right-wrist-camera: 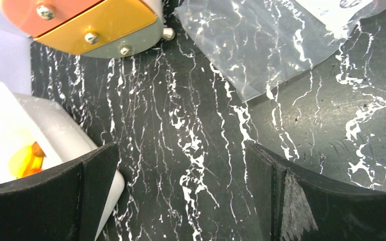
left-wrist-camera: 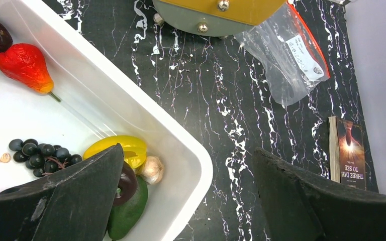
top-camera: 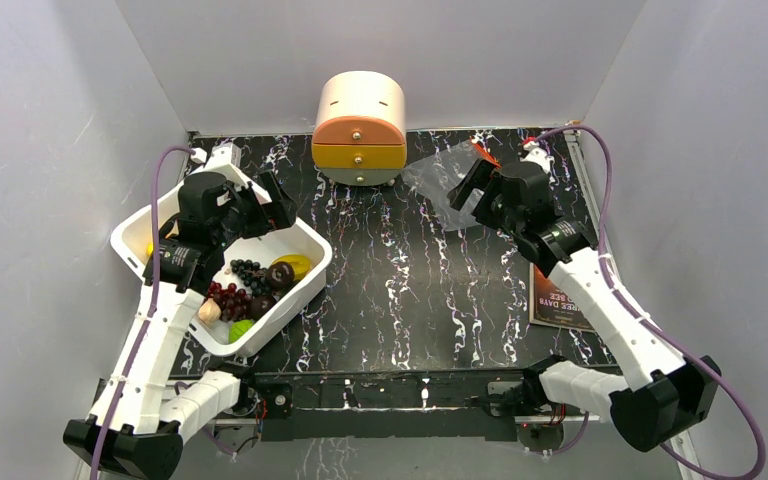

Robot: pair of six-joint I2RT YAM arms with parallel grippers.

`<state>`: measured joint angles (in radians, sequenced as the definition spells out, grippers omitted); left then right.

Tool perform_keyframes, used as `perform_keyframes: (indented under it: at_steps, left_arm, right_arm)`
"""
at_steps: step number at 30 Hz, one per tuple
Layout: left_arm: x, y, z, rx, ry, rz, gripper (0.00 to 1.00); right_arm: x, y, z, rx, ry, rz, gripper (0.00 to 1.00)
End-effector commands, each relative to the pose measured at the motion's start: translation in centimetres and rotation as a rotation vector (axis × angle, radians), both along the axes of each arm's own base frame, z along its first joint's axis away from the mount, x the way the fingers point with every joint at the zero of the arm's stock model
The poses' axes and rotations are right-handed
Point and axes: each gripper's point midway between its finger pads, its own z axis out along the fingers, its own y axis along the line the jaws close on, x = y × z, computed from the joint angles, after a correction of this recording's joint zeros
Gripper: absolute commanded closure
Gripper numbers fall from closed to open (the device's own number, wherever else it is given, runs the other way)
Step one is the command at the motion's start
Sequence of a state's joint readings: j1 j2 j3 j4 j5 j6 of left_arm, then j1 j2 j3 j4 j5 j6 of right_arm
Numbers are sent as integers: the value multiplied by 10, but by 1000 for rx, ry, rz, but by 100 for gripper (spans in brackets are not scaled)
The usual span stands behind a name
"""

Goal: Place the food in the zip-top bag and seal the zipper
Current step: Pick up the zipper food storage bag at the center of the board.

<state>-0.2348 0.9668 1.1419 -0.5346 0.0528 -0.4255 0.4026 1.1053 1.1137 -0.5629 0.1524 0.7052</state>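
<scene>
The food lies in a white tub (top-camera: pixel 305 290) at the left: dark grapes (top-camera: pixel 248 270), red grapes (top-camera: pixel 228 298), a yellow piece (top-camera: pixel 295 265) and a green piece (top-camera: pixel 242 327). The left wrist view shows a red pear (left-wrist-camera: pixel 25 63), black grapes (left-wrist-camera: pixel 40 153), a yellow pepper (left-wrist-camera: pixel 118 148), garlic (left-wrist-camera: pixel 152 169) and a green piece (left-wrist-camera: pixel 128 213). The clear zip-top bag (top-camera: pixel 438 180) lies flat and empty at the back right, its red-orange zipper (left-wrist-camera: pixel 311 42) along the far edge. My left gripper (top-camera: pixel 268 212) is open over the tub's far rim. My right gripper (top-camera: pixel 472 192) is open and empty above the bag (right-wrist-camera: pixel 261 45).
A small drawer unit (top-camera: pixel 360 125) in cream, orange and yellow stands at the back centre, touching the bag's corner. A book (top-camera: pixel 555 300) lies at the right edge. White walls close in the table on three sides.
</scene>
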Motion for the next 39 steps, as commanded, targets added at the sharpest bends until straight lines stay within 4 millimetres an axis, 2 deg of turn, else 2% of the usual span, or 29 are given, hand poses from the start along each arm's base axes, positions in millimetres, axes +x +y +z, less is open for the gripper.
perform_keyframes:
  at_steps: [1, 6, 12, 13, 16, 20, 22, 23, 27, 32, 37, 38, 39]
  left_arm:
    - [-4, -2, 1, 12, -18, -37, 2]
    - [-10, -12, -8, 3, 20, -111, 2]
    - [-16, -21, -15, -3, 51, -177, 2]
    - [-17, -22, -15, -4, 55, -187, 2]
    - [-20, -27, -18, -8, 82, -223, 2]
    - [-20, -25, -22, -5, 96, -210, 2]
    - [-20, -23, -24, -1, 103, -196, 2]
    - [-21, -24, -26, 0, 113, -206, 2]
    - [-23, -33, -24, -20, 132, -255, 2]
    - [-23, -30, -17, -23, 113, -231, 2]
    - [-29, -37, -21, -40, 131, -282, 2]
    - [-31, -38, -21, -46, 135, -293, 2]
    - [-32, -40, -21, -52, 138, -300, 2]
  right_arm:
    - [24, -17, 0, -40, -57, -123, 2]
    - [39, -36, -28, -106, -17, -220, 2]
    - [70, -55, -68, -67, 39, -249, 7]
    - [75, -57, -75, -47, 54, -239, 11]
    - [93, -76, -95, 2, 84, -244, 31]
    - [111, -108, -115, 41, 104, -317, 45]
    - [119, -115, -120, 69, 116, -340, 52]
    - [123, -127, -122, 75, 110, -367, 53]
    - [133, -140, -126, 88, 78, -420, 56]
    - [148, -159, -138, 146, 56, -491, 61]
    - [167, -164, -149, 162, 75, -490, 64]
    - [169, -164, -160, 158, 103, -492, 64]
    - [170, -166, -163, 171, 109, -507, 63]
